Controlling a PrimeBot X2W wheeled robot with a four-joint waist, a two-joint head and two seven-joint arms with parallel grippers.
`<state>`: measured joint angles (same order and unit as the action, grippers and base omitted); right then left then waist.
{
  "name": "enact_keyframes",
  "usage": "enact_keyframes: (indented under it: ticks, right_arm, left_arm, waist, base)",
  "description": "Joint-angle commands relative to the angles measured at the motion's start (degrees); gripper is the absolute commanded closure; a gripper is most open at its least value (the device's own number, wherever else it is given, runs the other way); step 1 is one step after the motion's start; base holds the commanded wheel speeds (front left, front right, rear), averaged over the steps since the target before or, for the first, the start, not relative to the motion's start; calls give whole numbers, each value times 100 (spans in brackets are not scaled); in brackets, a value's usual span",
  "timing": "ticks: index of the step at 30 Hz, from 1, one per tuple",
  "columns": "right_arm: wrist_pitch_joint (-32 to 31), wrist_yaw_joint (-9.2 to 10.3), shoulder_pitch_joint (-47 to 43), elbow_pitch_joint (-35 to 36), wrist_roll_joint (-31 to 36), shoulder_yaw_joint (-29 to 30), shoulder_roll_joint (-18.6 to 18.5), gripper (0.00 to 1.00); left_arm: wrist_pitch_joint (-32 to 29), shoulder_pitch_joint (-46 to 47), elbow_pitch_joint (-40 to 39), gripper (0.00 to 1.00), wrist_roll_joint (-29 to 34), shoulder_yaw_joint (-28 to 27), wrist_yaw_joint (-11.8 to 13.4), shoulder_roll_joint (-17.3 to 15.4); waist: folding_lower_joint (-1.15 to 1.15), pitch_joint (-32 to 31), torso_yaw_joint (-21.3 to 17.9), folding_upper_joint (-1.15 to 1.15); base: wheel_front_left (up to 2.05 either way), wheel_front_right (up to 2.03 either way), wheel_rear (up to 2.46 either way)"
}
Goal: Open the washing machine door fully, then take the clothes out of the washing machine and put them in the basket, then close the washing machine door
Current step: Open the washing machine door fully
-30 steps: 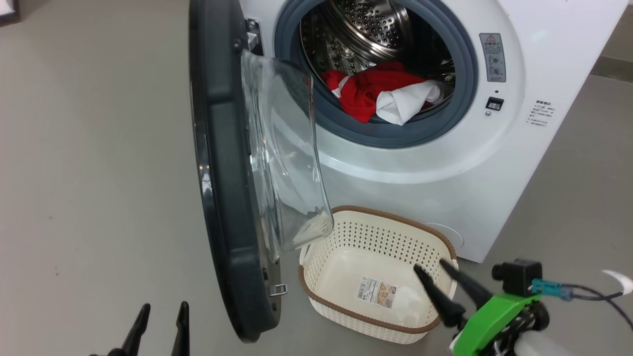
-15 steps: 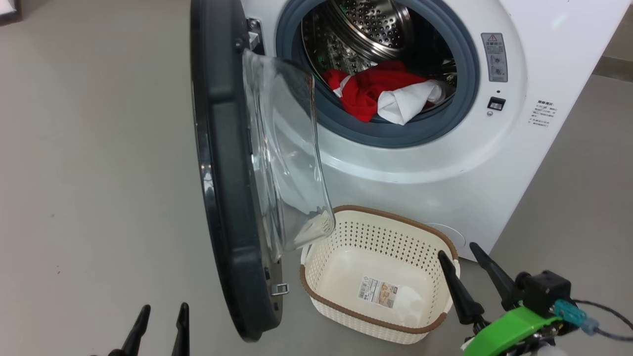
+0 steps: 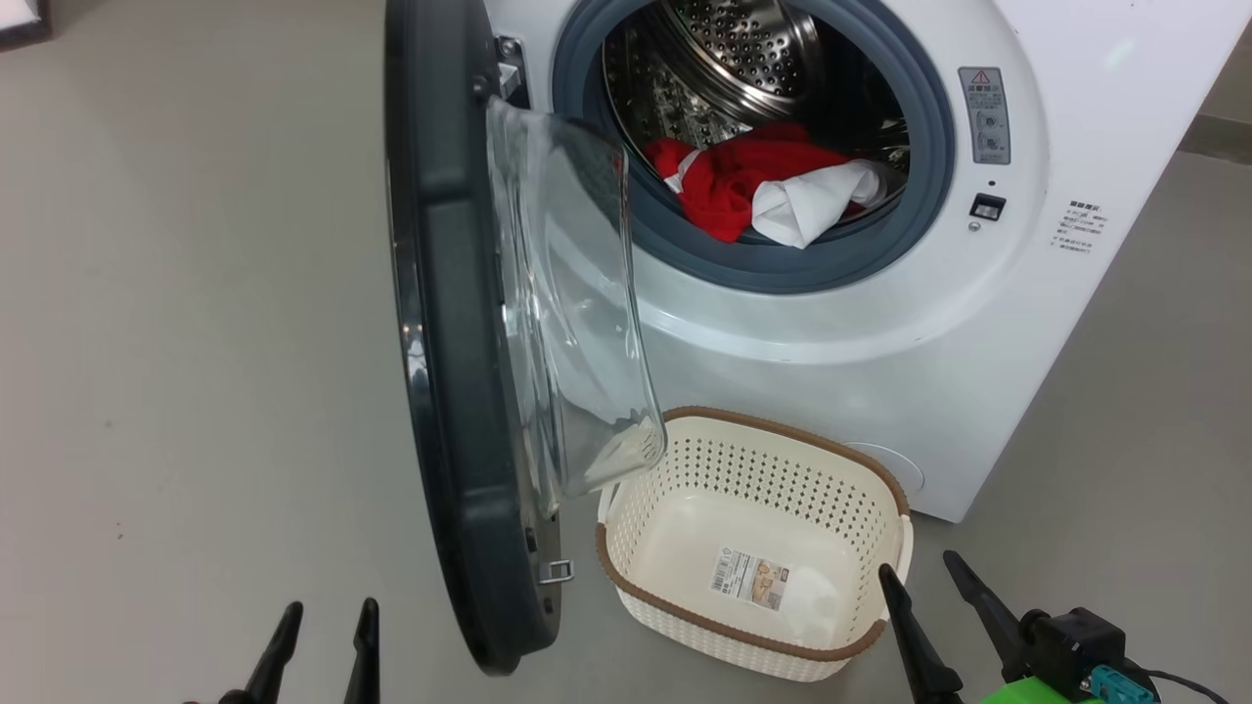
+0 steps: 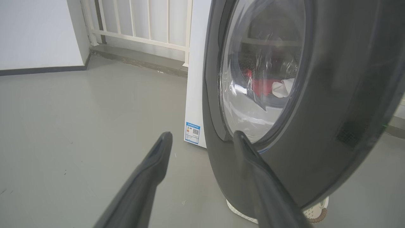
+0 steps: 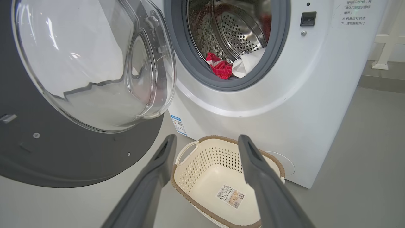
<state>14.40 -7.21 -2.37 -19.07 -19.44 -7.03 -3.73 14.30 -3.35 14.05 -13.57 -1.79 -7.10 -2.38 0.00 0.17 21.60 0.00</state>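
With the left gripper (image 3: 330, 606) at lower left and right gripper (image 3: 916, 563) at lower right both spread empty, the door (image 3: 450, 342) at centre left is best pushed wider before the clothes (image 3: 763, 186), upper centre in the drum (image 3: 743, 49), are lifted.

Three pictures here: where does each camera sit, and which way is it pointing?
Head view: on the head, looking down at the open washing machine door, clothes, basket; left gripper and right gripper below.
Left wrist view: left wrist, facing the door's outside between its open fingers.
Right wrist view: right wrist, facing drum and basket between its open fingers.
Both wrist views share the clothes.
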Motion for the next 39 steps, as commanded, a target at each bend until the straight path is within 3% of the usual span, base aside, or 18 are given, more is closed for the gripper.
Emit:
enact_keyframes:
  ticks: [1,8,9,10,11,12,18,26,31,35,36,39]
  right_arm:
    - [60,-28,53,126,93,-94,-19,0]
    - [60,-28,52,130,167,-29,15,0]
    - [60,-28,47,132,176,-24,18,0]
    - [60,-28,44,132,182,-22,21,0]
    - [60,-28,41,132,187,-13,23,0]
    - [60,-28,40,133,193,-6,26,0]
    - [60,-28,43,138,222,0,42,0]
    - [60,-28,54,175,236,9,53,0]
    - [60,-28,71,214,250,24,54,0]
    - [60,-28,89,249,264,44,54,0]
    - [60,-28,104,262,270,48,55,0]
    - [60,-28,130,285,272,46,55,0]
  left_arm:
    - [70,132,-143,0,84,-169,-29,-50]
    - [70,137,-118,0,83,-173,-31,-50]
    - [70,132,-110,11,82,-171,-32,-50]
    - [70,130,-108,65,77,-171,-32,-50]
    - [70,133,-112,88,67,-171,-32,-50]
    - [70,136,-113,100,50,-167,-32,-50]
    - [70,273,-492,100,-220,-430,-4,-50]
    - [70,621,-2109,100,-510,-623,94,-50]
    - [70,632,-2957,100,-492,-121,145,-50]
    - [70,528,-3344,100,-434,699,184,-50]
    - [70,474,-3377,100,-516,1132,223,-50]
    - [70,379,-3151,100,-629,1696,237,-50]
  waist:
    - [0,1,-8,0]
    - [0,-26,-6,0]
    - [0,-38,-2,0]
    - [0,-40,1,0]
    - [0,-46,6,0]
    - [0,-50,11,0]
    - [0,-70,32,0]
    - [0,-80,24,0]
    - [0,-77,-8,0]
    - [0,-49,-30,0]
    - [0,-27,-35,0]
    - [0,-2,-65,0]
  base:
    - [0,0,0]
    - [0,0,0]
    - [0,0,0]
    - [0,0,0]
    - [0,0,0]
    - [0,0,0]
    - [0,0,0]
    - [0,0,0]
    - [0,0,0]
    - [0,0,0]
    - [0,0,0]
    - [0,0,0]
